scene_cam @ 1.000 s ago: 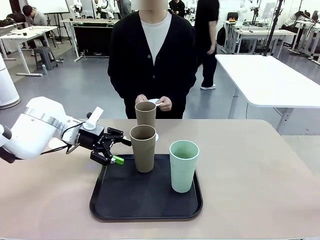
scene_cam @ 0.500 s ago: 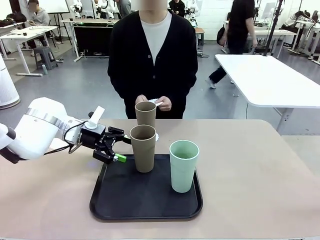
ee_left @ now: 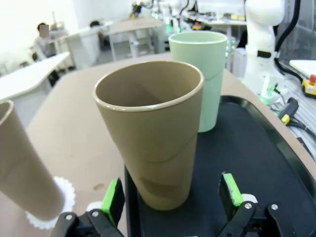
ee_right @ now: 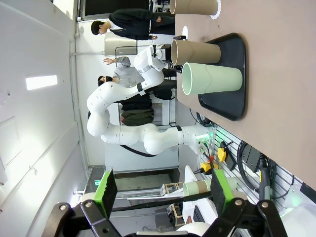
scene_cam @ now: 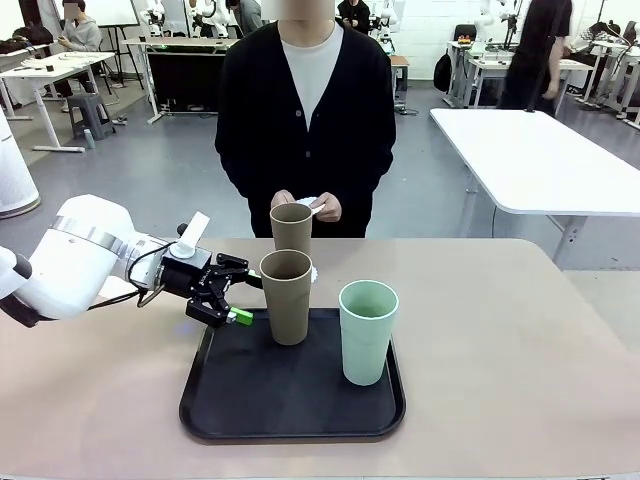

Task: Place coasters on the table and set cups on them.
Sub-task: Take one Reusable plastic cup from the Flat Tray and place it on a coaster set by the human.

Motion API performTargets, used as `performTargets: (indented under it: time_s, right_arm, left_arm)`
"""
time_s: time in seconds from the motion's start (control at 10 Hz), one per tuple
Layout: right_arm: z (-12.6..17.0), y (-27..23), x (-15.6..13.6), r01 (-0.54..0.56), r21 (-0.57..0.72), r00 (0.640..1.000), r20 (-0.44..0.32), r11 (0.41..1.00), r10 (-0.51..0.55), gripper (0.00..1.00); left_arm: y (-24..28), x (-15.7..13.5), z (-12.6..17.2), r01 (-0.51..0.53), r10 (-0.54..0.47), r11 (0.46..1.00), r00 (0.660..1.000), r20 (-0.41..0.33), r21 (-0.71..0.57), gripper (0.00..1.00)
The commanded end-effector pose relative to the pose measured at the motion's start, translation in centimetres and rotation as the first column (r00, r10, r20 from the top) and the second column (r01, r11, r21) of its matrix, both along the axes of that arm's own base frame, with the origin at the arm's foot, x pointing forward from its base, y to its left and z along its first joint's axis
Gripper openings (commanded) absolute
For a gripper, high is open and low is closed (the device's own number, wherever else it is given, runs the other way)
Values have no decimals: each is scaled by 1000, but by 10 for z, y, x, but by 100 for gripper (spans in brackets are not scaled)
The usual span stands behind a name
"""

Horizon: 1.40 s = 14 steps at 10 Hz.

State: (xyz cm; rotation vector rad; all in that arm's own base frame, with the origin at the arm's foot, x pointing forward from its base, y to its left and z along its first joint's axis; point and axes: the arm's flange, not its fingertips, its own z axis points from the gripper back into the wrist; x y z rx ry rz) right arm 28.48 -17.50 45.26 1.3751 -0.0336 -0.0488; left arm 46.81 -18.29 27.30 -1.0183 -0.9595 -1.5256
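Here, your left gripper (scene_cam: 243, 298) hovers wide open and empty, its green pads (ee_left: 112, 197) lined up on either side of the near tan cup (scene_cam: 287, 297) on the black tray (scene_cam: 290, 390), seemingly to lift it out, while the far tan cup (scene_cam: 291, 228) already stands on a coaster (ee_left: 66, 190) on the counter (scene_cam: 520, 340).

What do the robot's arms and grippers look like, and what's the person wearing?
The left arm is glossy white with rounded joints and a thin black cable at the wrist. The left gripper and right gripper are black with green pads. The person wears a black cardigan over a white top.
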Motion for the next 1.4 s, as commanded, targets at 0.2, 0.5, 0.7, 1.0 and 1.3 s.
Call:
performTargets:
  time_s: [0.2, 0.5, 0.7, 1.0, 1.3]
  right_arm:
    - [0, -1, 0, -1, 7, 1000, 5, 1000, 1, 100]
    - [0, -1, 0, -1, 7, 1000, 5, 1000, 1, 100]
    - [0, -1, 0, -1, 7, 1000, 5, 1000, 1, 100]
    - [0, -1, 0, -1, 7, 1000, 5, 1000, 1, 100]
    - [0, -1, 0, -1, 7, 1000, 5, 1000, 1, 100]
  left_arm:
    - [0, 5, -9, -83, 84, 995, 996, 24, -48, 100]
    - [-4, 2, -15, -70, 71, 993, 997, 3, -97, 100]
    - [-8, 1, -24, -44, 42, 994, 999, -24, -96, 100]
    - [-12, 0, -29, -37, 35, 995, 999, -25, -98, 100]
    - [-13, 3, -31, -48, 46, 994, 999, -22, -99, 100]
